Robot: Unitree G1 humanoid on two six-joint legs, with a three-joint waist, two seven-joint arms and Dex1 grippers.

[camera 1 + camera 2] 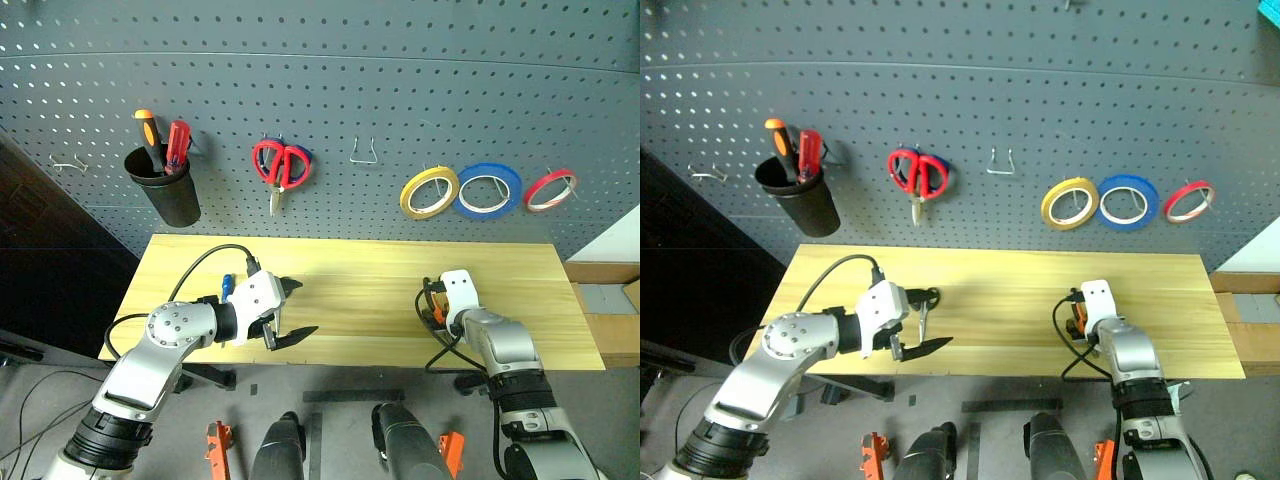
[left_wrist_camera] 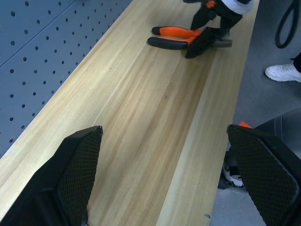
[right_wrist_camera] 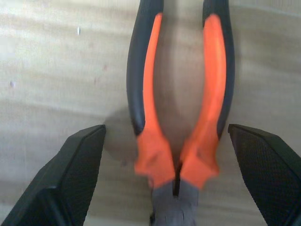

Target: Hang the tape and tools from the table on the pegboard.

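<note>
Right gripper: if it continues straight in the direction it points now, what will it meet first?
Most likely the pliers: they lie between the open right gripper fingers, with the table right beneath.

left claw (image 1: 290, 312) agape, level; right claw (image 3: 174, 155) agape, angled down

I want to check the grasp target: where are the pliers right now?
The pliers lie flat on the table, toward its right end near the front edge, between the open fingers of the right gripper, which has not closed on them.
</note>
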